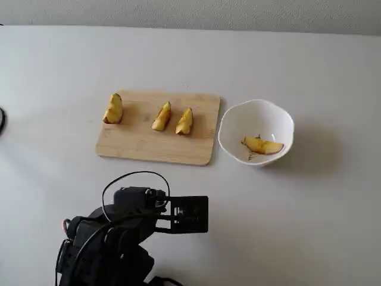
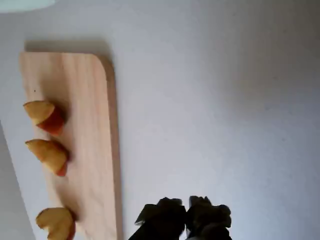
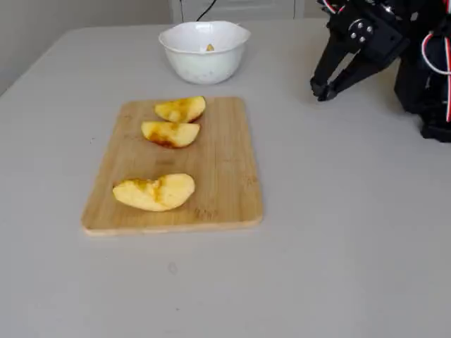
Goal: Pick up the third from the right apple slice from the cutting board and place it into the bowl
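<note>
The apple slice (image 1: 262, 145) lies inside the white scalloped bowl (image 1: 280, 122), right of the cutting board (image 1: 137, 146) in a fixed view. Only its tip (image 3: 209, 48) shows over the bowl's rim (image 3: 204, 35) in the other fixed view. Three other wedges stay on the board: a chunky one (image 1: 113, 108) at the left and two slim ones (image 1: 161, 116) (image 1: 184, 121). My gripper (image 1: 205, 214) is drawn back near the arm's base, in front of the board, low above bare table, shut and empty. It also shows in the wrist view (image 2: 187, 215) and the other fixed view (image 3: 323, 91).
The arm's base and cables (image 1: 101, 244) sit at the table's front edge. The wrist view shows the board's near edge (image 2: 112, 150) with the three wedges (image 2: 48, 154) on it. A gap on the board (image 1: 137, 113) lies between the chunky and slim wedges.
</note>
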